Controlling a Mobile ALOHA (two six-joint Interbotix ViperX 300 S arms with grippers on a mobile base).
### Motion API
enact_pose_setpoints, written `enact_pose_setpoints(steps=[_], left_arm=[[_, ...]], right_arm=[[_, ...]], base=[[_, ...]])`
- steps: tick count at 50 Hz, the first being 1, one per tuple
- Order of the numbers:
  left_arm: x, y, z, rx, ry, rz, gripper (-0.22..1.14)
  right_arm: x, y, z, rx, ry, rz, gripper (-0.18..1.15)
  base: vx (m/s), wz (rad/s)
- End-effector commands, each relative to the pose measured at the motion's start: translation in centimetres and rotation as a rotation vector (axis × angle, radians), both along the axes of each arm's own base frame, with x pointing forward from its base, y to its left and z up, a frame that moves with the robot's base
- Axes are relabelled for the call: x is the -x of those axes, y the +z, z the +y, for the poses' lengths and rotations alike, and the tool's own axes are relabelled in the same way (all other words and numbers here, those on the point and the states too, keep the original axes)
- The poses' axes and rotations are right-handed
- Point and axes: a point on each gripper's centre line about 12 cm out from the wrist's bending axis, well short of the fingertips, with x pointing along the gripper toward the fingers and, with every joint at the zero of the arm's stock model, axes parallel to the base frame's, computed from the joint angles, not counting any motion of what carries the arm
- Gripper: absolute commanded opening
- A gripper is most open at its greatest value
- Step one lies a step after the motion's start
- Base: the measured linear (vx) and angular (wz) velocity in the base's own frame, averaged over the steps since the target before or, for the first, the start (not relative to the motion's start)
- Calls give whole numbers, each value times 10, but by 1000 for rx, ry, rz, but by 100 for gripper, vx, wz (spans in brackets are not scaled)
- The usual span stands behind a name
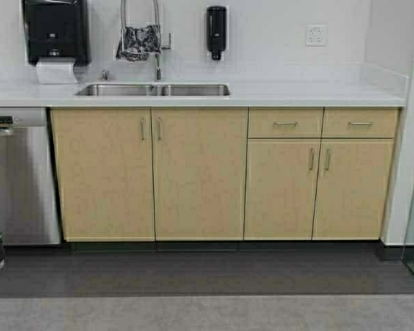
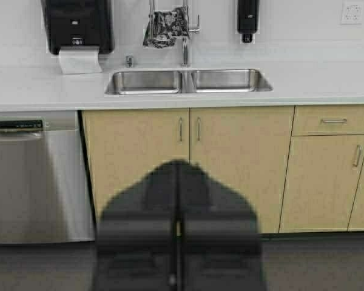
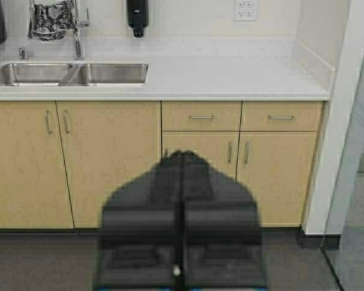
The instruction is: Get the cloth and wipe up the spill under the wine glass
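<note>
The cloth hangs draped over the faucet above the sink, far across the floor from me. My left gripper and right gripper both have their fingers pressed together, held high, well apart from the cloth.

One cloth, two sink basins, four cabinet doors, two drawers, two pincers.
</note>
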Motion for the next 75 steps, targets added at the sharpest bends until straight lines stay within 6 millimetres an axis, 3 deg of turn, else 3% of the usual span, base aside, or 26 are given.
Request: enact_pose_setpoints(steps=[1,8,38,75], left_arm=[[8,5,-1,50,-13,-27,-4],[10,7,-2,49,-16,-40,4],[6,8,-2,70,-18,-27,3],[9,2,-2,78,-20,-38,3]], right_arm=[[0,0,0,-14,0,-6,0],[2,1,0,-38,4,-12,5],[0,3,0,-31,6,-12,5],[12,13,1,-41,10,-78,5]], base=[[1,-2],[1,-3],[10,-3],[33,3]])
